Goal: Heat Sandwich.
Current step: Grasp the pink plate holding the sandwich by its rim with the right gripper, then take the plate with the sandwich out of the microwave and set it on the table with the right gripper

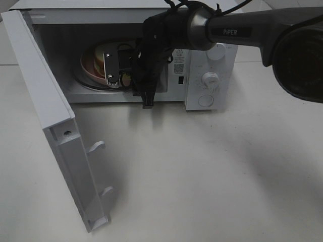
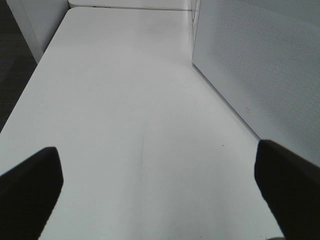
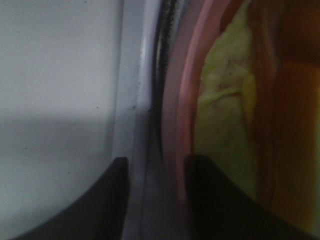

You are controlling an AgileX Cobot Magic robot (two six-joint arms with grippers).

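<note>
High cam looks down at open microwave (image 1: pixel 126 55); left wrist faces bare table (image 2: pixel 125 125); right wrist close on plate (image 3: pixel 175 115) inside microwave.

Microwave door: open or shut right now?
Open. The microwave door is swung wide to the left of the exterior high view, exposing the cavity, where the pink plate sits inside.

The right arm (image 1: pixel 166 30) is blocking the middle-right part of the microwave (image 1: pixel 202 75) cavity from above, leaving a good part of the pink plate (image 1: pixel 93 70) showing. Up close, the sandwich (image 3: pixel 225 100) is blurring into green and orange smears — its outline is running off the frame. The left gripper's fingertips (image 2: pixel 30 190) are showing only as dark corners — cut by the frame's edge.
</note>
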